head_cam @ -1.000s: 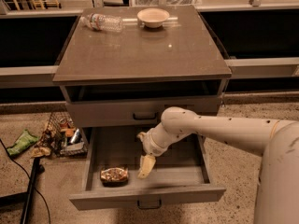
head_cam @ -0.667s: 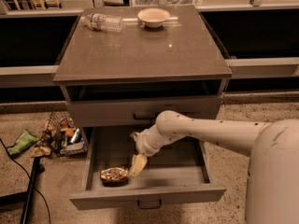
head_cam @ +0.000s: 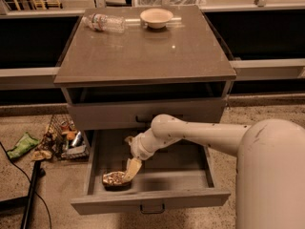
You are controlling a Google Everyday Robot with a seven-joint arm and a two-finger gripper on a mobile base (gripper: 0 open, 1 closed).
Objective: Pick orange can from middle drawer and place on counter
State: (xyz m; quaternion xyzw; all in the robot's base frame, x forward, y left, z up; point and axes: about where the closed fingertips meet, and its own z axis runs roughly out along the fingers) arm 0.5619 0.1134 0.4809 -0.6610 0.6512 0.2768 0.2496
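Reaching into the open middle drawer (head_cam: 157,200), my gripper (head_cam: 132,169) sits against the orange can (head_cam: 113,178) lying front-left — it's spread, not clamped.

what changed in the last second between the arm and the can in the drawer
The gripper moved left inside the open middle drawer and now sits against the orange can, which lies at the drawer's front left. It does not have hold of it. The can, and the bottle and bowl on the counter, stayed put.
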